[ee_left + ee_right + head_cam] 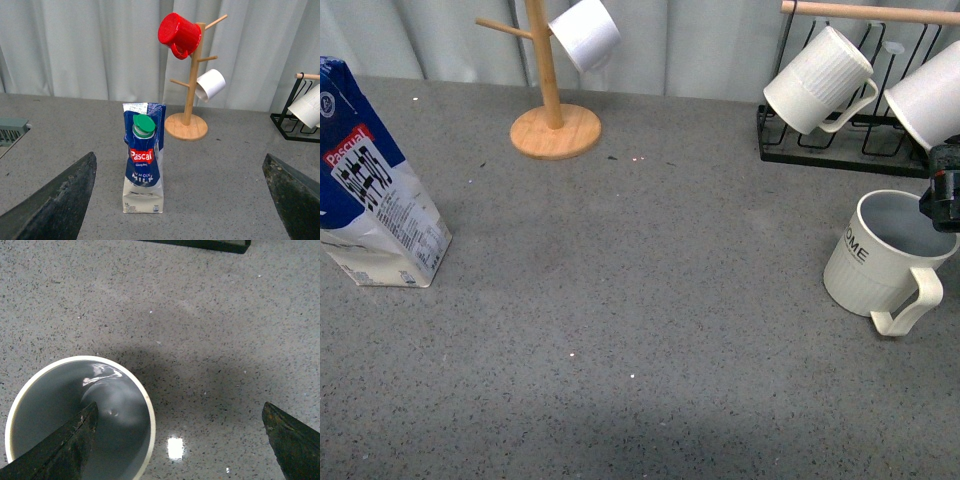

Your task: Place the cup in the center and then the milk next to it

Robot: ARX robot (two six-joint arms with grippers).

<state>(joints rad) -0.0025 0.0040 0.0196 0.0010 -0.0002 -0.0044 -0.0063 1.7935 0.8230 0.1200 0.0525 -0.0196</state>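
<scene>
Since the right gripper [180, 407] stands wide open over the cup [880, 255] rim, lower squarely, then clamp the wall.

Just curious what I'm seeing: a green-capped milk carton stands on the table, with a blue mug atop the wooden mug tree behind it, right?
Not quite: the mug atop the wooden mug tree is red, not blue, as the left wrist view shows. The green-capped milk carton does stand on the table.
</scene>
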